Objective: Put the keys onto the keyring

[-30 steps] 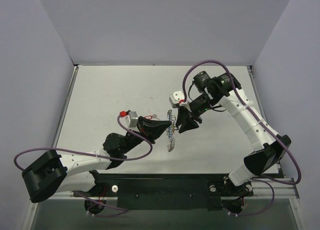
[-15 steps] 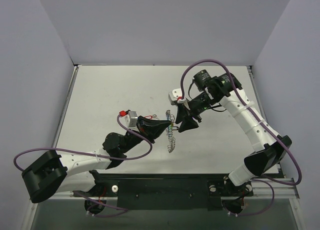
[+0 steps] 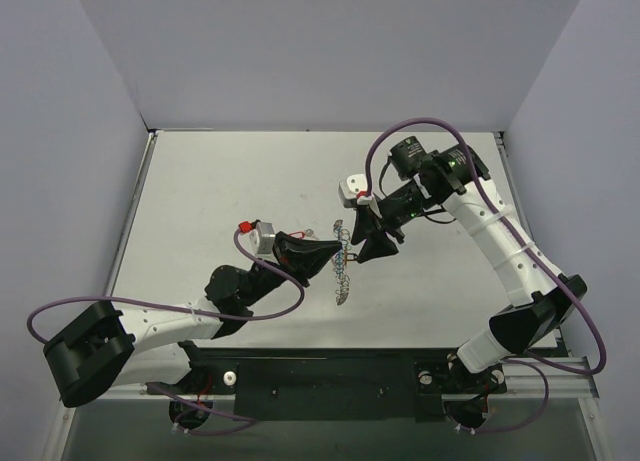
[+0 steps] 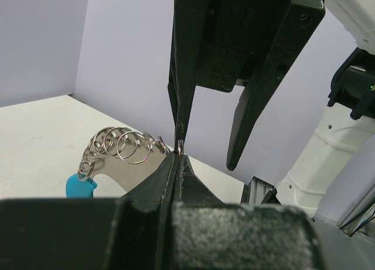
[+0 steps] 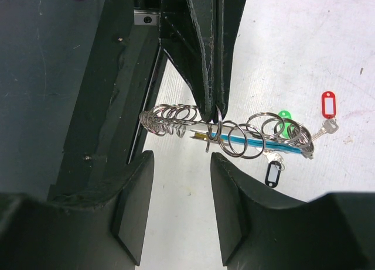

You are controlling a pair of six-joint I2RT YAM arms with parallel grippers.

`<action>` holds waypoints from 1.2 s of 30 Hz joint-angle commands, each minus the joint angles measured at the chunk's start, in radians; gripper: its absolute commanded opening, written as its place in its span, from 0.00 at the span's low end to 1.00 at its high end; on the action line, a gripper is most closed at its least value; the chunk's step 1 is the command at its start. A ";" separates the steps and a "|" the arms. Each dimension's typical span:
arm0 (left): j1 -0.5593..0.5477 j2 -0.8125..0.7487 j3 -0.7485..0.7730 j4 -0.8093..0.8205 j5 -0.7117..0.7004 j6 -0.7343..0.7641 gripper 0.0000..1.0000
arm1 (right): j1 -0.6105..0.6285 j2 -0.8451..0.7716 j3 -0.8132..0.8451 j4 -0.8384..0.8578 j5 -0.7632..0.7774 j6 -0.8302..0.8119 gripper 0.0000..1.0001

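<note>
Hard to score, at best partly done (nothing here proves a single key threaded). On the grey worktop (image 3: pixel 200 201), near its middle, the left arm (image 3: pixel 170 326) and the right arm (image 3: pixel 495 241) meeting nose to nose.

Next the left fingers (image 4: pixel 153 185), pressed fully together, pinching one wire loop of the keyring (image 5: pixel 234 134) and holding it up off the surface, edge-on between the two arms in the top view. Facing them the right fingers (image 5: pixel 132 211), standing partly apart with nothing clamped, the coil just beyond their tips. In the left wrist view, one tip touching or just beside the pinched wire, the other off to the side.

Keyring drawn out as a long run of silvery loops, the blue segment (image 4: pixel 79 187) running from its middle toward one end.

Smaller again, the keys: red tag (image 5: pixel 329 104) with its silver blade pointing toward one end of the coil, green tag (image 5: pixel 285 116) peeking from behind the loops, black tag (image 5: pixel 272 173) just beside them on the near side. Hanging from the wire or lying on the worktop beneath: cannot tell from this angle. No clear yellow tag, only a yellowish fleck beside the pinch, too small to name.

Left to do, most likely: feed onto the wire every key not yet on it, then confirm all four.
</note>
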 commanded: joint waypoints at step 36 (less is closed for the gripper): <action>0.004 -0.005 0.049 0.387 -0.014 -0.020 0.00 | 0.054 0.003 -0.043 0.108 0.073 0.138 0.24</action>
